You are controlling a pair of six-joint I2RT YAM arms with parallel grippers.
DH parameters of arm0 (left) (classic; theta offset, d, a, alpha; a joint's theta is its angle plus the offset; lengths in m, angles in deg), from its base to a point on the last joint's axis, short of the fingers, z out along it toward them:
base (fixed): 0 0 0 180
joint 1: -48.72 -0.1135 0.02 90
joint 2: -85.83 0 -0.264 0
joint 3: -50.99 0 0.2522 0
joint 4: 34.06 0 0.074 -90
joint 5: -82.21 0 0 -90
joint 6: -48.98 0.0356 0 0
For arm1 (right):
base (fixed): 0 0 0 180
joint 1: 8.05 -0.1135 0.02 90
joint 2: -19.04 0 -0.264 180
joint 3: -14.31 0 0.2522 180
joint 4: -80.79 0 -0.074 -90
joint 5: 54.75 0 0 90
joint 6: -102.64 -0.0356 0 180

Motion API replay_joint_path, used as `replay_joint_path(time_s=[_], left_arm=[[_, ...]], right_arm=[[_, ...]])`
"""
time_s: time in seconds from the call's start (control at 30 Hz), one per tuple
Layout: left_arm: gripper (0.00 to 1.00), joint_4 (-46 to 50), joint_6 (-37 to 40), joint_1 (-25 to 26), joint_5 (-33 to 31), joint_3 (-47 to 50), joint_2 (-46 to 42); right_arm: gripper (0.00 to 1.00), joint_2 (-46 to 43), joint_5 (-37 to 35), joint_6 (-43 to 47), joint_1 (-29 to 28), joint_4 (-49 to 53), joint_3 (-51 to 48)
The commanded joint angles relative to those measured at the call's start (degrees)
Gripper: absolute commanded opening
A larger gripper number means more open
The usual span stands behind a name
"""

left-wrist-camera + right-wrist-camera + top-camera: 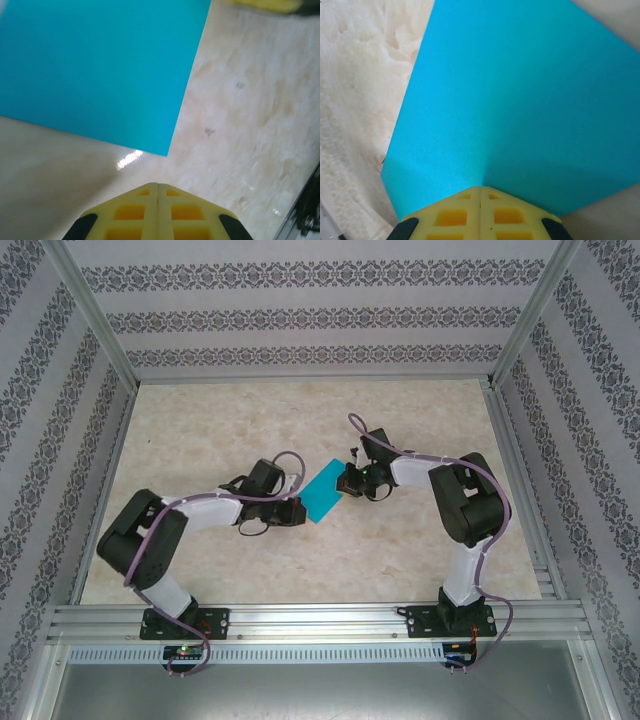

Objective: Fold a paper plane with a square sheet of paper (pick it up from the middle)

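The square sheet of paper (322, 495) is bright teal and sits mid-table between the two arms. My right gripper (346, 483) is shut on its right edge; in the right wrist view the sheet (520, 100) runs into the closed yellow fingertips (480, 189) and bends softly up from that pinch. My left gripper (300, 510) is shut with nothing in it, just off the sheet's lower left. In the left wrist view its closed tips (158, 186) stand a short gap from the nearest corner of the sheet (100, 70).
The tabletop (250, 420) is pale marble, bounded by aluminium rails (320, 620) at the front and patterned walls on the other sides. The right gripper's yellow fingers (265, 4) peek in at the top edge of the left wrist view.
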Motion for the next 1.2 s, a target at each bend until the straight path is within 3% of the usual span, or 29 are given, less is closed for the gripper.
replay_joint_path(time_s=[0.0, 0.17, 0.27, 0.37, 0.6, 0.93, 1.07, 1.17], left_arm=[[0.1, 2.4, -4.1, -2.8, -6.1, -2.4, -5.6], [0.29, 8.8, -4.5, -9.1, -13.1, -4.1, -10.8], [0.48, 11.3, -4.3, -13.3, -16.2, -4.6, -13.1], [0.69, 13.7, -2.0, -14.9, -21.8, -5.4, -15.0], [0.98, 14.2, 0.5, -17.3, -25.1, -5.7, -16.1], [1.0, 11.9, -1.0, -20.8, -20.1, -4.5, -14.6], [1.0, 11.9, -2.0, -21.1, -19.3, -5.0, -14.0], [1.0, 12.1, -2.5, -21.1, -17.7, -5.9, -12.7]], right_arm=[[0.03, -4.4, -5.5, 2.6, -3.2, 4.5, 4.5], [0.13, -2.8, -13.6, 0.5, -9.3, 8.5, 10.3], [0.14, 0.7, -18.8, -1.1, -12.6, 13.4, 15.6], [0.14, 3.7, -22.7, -2.6, -15.7, 16.6, 19.7], [0.14, 8.8, -25.0, -4.9, -19.9, 21.4, 24.6], [0.14, 13.1, -20.6, -2.2, -21.6, 24.4, 26.6], [0.15, 10.4, -15.2, 6.5, -22.2, 26.6, 21.1], [0.15, 7.0, -15.3, 14.5, -22.1, 30.8, 15.7]])
